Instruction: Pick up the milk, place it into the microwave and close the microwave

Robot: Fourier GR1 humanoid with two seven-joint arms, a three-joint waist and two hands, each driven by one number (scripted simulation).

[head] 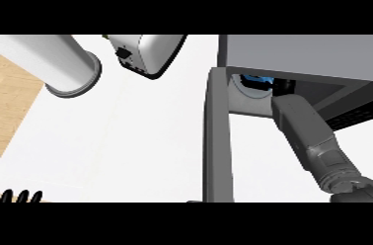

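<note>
Right forearm [310, 133] reached into the open microwave [291, 51] at upper right, presumably seating the blue milk [256, 81] w/ door [217, 135] ajar; right hand's state can't tell; left hand [20, 196] rested fingers-up, lower left.

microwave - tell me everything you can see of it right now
The microwave is a grey box at the upper right of the counter, seen from above, with a flat plain top. Its door is swung open, seen edge-on as a long dark grey panel running toward the view's lower edge. Inside, a pale round plate shows with something blue on it, probably the milk. The robot's right forearm reaches into the opening; its hand is hidden inside. Dark vent slats show at its right.
</note>
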